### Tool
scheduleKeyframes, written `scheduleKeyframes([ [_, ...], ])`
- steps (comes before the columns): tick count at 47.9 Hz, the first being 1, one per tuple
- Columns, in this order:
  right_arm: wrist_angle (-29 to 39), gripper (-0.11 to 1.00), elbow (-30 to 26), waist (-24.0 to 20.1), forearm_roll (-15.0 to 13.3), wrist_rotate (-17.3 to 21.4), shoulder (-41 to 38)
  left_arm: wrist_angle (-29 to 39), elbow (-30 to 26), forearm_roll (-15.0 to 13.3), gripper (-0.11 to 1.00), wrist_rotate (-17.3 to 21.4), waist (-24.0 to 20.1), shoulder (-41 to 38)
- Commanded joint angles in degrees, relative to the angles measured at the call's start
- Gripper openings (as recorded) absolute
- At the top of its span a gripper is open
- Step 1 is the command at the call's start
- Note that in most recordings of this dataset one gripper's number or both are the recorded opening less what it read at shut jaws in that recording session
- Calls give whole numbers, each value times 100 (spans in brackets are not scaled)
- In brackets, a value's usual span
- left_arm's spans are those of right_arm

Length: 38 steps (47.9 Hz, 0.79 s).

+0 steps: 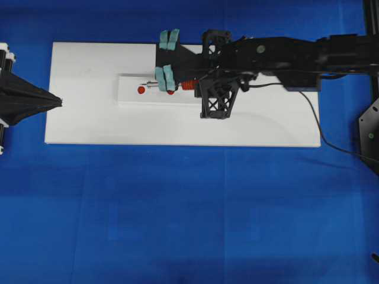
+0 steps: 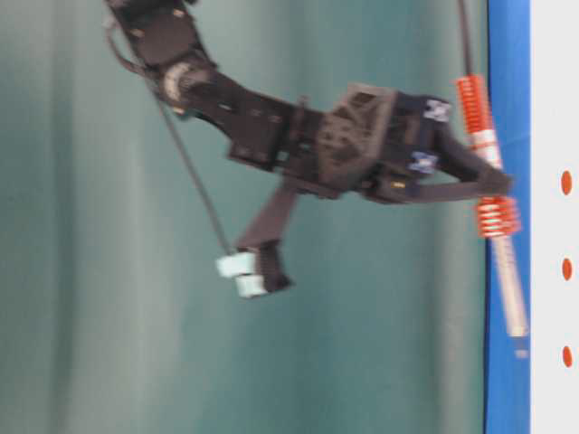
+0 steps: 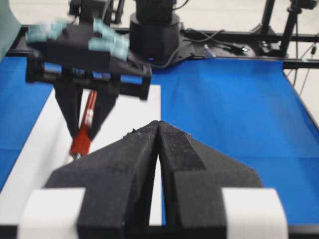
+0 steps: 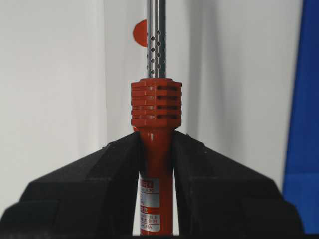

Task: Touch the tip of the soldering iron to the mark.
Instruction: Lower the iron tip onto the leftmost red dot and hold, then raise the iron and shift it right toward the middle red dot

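Note:
My right gripper [image 4: 156,142] is shut on the orange-red handle of the soldering iron [image 4: 156,107]. Its perforated silver shaft [image 4: 156,35] points away from the camera, past a red mark [image 4: 139,33]. In the overhead view the right gripper [image 1: 200,84] reaches in from the right. There the soldering iron [image 1: 187,84] lies along a raised white strip [image 1: 133,98], with its tip close to the leftmost red mark [image 1: 141,90]. At table level the tip [image 2: 523,339] hangs a small gap off the white surface, near the lowest mark [image 2: 567,356]. My left gripper [image 3: 158,125] is shut and empty.
The strip rests on a white board [image 1: 83,124] over a blue cloth [image 1: 189,213]. A second red mark [image 1: 171,92] sits beside the shaft. The iron's black cord [image 1: 320,127] trails off to the right. The left gripper [image 1: 57,102] sits at the board's left edge.

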State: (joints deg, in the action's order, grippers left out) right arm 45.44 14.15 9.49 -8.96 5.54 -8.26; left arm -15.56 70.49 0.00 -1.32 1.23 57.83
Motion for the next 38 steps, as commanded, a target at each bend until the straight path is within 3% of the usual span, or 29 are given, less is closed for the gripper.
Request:
scheduleKeyframes([
  [1,141,6,-185,-9,-70,18,396,-26,-44,9,0,0,-9,-18],
  [24,580,6,-308,-97,-202,18,782,-35,-44,9,0,0,-9,-18],
  [38,650,6,35,-79,-211,35,993,-35,-44,9,0,0,-9,-18],
])
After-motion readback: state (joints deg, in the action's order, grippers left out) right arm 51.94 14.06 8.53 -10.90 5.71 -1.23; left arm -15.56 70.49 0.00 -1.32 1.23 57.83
